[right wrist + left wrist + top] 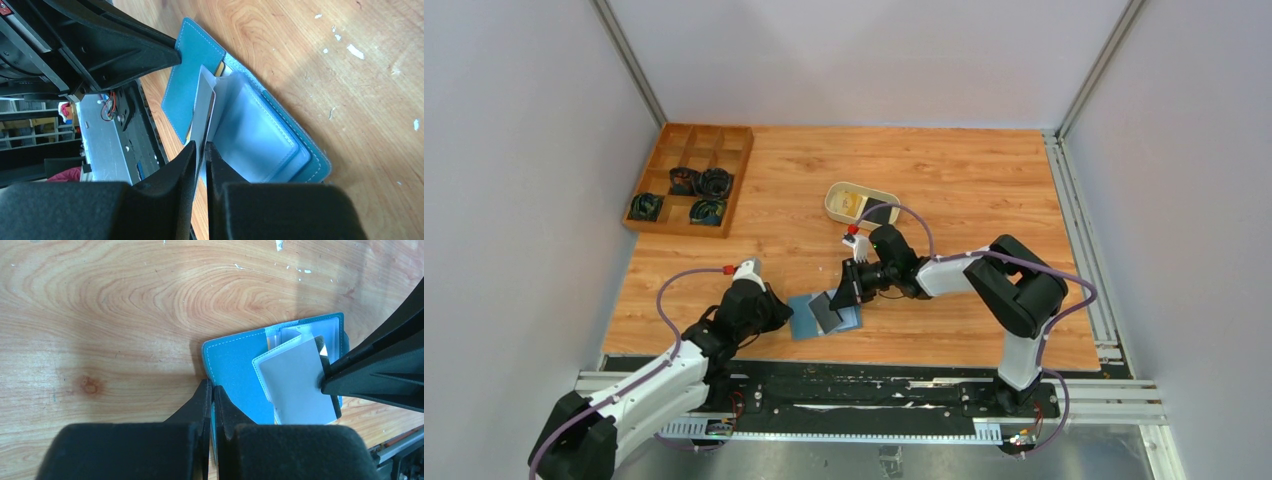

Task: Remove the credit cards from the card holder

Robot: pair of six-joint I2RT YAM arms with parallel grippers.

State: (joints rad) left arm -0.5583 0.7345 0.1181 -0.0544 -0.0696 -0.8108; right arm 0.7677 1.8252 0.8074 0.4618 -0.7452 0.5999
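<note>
Holder (809, 322), teal, soft, is laid open at the table's (944, 190) near edge, left flap clamped in left gripper (212, 388); card (297, 385), judged light, stiff and slick, best taken by its exposed edge, is nipped there by right gripper (201, 146).

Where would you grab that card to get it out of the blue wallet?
Pinch the card by its free outer edge, from the side opposite the left gripper, which clamps the card holder. It is thin and flat: only an edge offers grip.

Wooden compartment tray (706, 140) sits far left, beige oval dish (830, 203) nearer centre.
</note>
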